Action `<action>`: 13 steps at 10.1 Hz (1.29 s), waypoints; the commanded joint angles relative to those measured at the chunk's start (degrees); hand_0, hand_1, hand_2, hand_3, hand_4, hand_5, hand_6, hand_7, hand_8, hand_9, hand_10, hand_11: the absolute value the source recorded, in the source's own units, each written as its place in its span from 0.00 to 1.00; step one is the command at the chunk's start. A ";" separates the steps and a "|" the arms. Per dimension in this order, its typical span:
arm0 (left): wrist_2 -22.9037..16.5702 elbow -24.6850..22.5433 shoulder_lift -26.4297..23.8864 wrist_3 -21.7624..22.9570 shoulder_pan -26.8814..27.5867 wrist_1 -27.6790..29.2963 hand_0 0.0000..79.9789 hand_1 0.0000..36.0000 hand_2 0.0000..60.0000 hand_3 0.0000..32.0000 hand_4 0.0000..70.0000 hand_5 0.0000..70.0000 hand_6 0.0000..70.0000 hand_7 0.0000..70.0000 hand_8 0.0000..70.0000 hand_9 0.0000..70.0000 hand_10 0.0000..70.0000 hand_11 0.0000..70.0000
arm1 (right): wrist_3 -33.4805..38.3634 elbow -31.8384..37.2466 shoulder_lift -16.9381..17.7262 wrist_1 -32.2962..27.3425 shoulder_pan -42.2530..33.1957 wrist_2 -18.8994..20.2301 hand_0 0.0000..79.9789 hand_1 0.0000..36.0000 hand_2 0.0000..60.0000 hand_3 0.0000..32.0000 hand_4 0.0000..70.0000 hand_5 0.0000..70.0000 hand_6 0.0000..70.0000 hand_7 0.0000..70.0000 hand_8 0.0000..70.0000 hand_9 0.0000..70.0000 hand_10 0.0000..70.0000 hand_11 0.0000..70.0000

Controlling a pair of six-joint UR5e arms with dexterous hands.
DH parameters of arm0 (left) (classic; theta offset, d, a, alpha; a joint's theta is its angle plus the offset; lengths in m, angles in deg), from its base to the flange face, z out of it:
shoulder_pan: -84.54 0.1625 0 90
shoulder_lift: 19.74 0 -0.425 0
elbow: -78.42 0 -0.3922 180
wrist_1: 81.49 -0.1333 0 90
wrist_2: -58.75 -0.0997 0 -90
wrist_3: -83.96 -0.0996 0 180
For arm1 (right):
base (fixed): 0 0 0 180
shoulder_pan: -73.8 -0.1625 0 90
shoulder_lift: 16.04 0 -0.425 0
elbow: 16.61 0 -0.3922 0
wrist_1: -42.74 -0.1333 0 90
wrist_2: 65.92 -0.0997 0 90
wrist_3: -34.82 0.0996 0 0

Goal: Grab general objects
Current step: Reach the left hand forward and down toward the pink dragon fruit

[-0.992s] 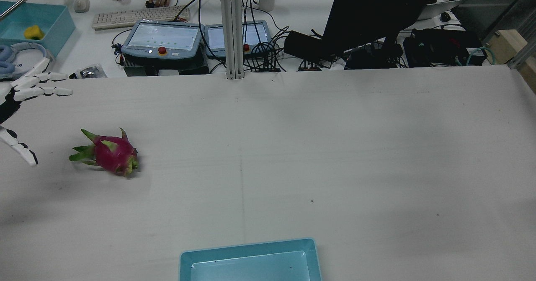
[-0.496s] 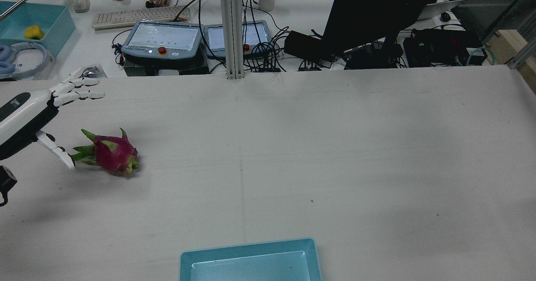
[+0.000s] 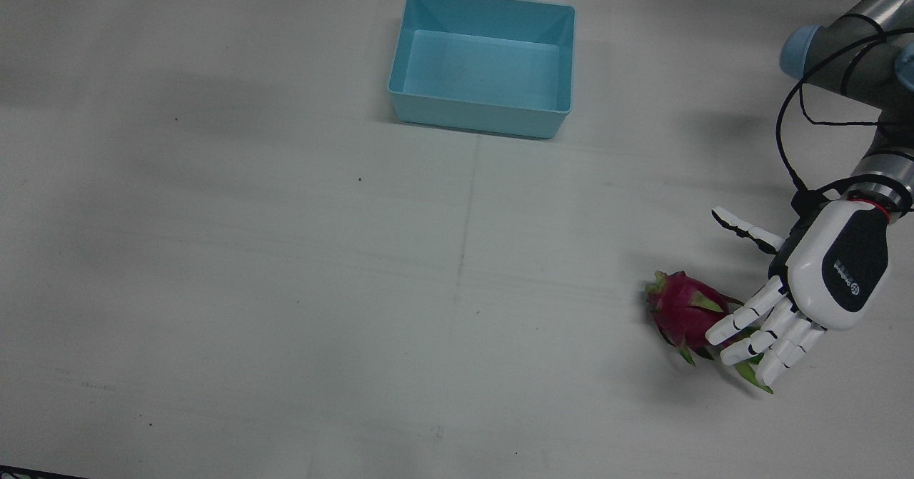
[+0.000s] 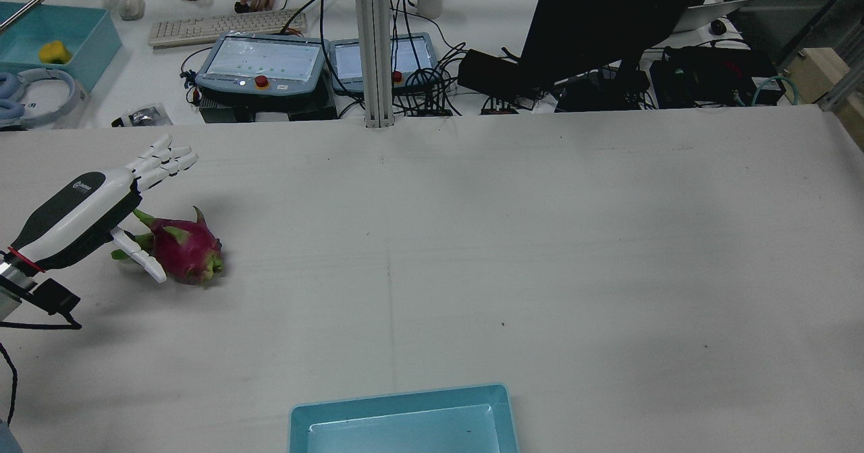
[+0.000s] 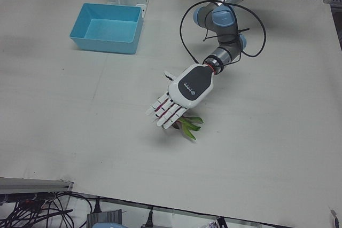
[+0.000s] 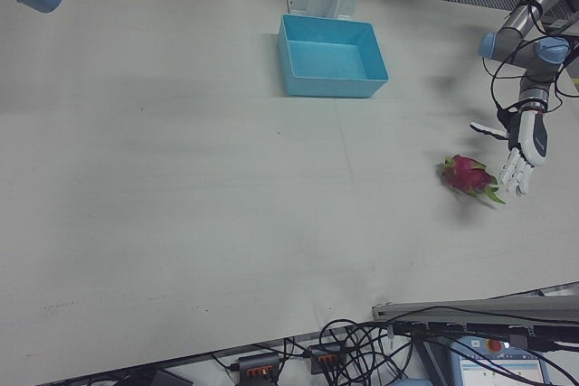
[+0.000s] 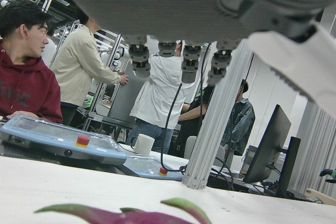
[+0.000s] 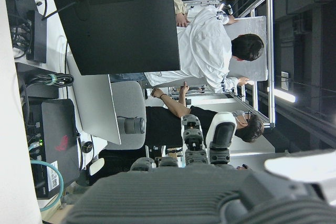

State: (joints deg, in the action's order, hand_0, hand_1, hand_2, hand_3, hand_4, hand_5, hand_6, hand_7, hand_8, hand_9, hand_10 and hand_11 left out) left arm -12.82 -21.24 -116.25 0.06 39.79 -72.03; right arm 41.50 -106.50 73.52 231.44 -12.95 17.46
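The left hand point(image 3: 821, 286) hovered with fingers point(image 3: 742, 315) spread, holding nothing, over the dragon fruit point(image 3: 684, 309) lying on the counter point(image 3: 285, 286). Probably firm, heavy and smooth-skinned; best grasped around its plump body, not the leafy scales. The right hand's fingers looked extended and empty.

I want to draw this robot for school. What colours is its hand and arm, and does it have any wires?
The left hand is white with segmented white fingers, a black oval panel on its back bearing a small white logo, and a thin red ring at the wrist. The arm is silver-grey tubes with light blue joint caps. A black cable loops alongside it.
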 commanded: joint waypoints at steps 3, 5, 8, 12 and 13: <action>2.66 3.86 -2.01 -2.22 5.19 0.21 0.58 0.16 0.00 0.39 0.00 0.10 0.00 0.22 0.03 0.02 0.00 0.01 | 0.00 -0.02 0.00 0.00 0.00 -0.06 0.00 0.00 0.00 0.00 0.00 0.00 0.00 0.00 0.00 0.00 0.00 0.00; 3.02 3.86 -2.88 -2.32 5.20 -0.92 0.59 0.19 0.00 0.44 0.00 0.11 0.00 0.22 0.02 0.02 0.00 0.00 | 0.00 -0.02 0.00 0.00 0.00 -0.06 0.00 0.00 0.00 0.00 0.00 0.00 0.00 0.00 0.00 0.00 0.00 0.00; 3.11 5.17 -4.30 -5.57 5.20 -2.17 0.59 0.26 0.00 0.27 0.00 0.11 0.00 0.20 0.03 0.02 0.01 0.02 | 0.00 -0.02 0.00 0.00 0.00 -0.06 0.00 0.00 0.00 0.00 0.00 0.00 0.00 0.00 0.00 0.00 0.00 0.00; 3.90 6.67 -3.95 -5.75 5.02 -1.20 0.64 0.38 0.00 0.00 0.00 0.01 0.00 0.18 0.02 0.02 0.03 0.07 | 0.00 -0.11 0.00 0.00 0.00 0.02 0.00 0.00 0.00 0.00 0.00 0.00 0.00 0.00 0.00 0.00 0.00 0.00; 3.90 6.76 -3.86 -5.75 5.02 -1.20 0.65 0.39 0.00 0.00 0.00 0.00 0.00 0.18 0.02 0.02 0.03 0.07 | 0.00 -0.11 0.00 0.00 0.00 -0.06 0.00 0.00 0.00 0.00 0.00 0.00 0.00 0.00 0.00 0.00 0.00 0.00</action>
State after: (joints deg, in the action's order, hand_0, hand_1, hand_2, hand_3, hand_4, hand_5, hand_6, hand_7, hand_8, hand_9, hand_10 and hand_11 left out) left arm -9.18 -14.59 -120.34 -5.54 44.87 -73.33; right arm 41.50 -106.58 73.52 231.44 -12.95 17.42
